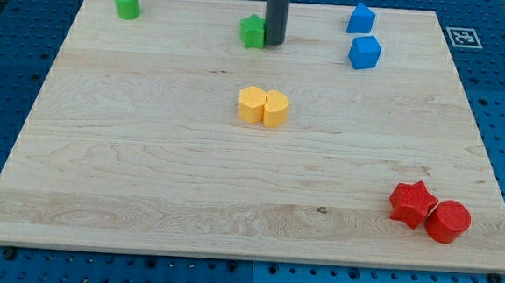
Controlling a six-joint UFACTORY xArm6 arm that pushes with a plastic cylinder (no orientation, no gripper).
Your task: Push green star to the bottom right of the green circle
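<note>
The green star (253,31) lies near the view's top centre of the wooden board (145,170). The green circle (126,3), a short cylinder, stands at the view's top left, well to the left of the star. My tip (274,43) is at the star's right side, touching it or very nearly so. The dark rod rises straight up out of the view's top.
Two blue blocks (361,18) (364,53) sit at the view's top right. A yellow hexagon (252,104) and a yellow heart-like block (276,109) touch each other at the centre. A red star (413,204) and a red cylinder (448,221) sit at the bottom right.
</note>
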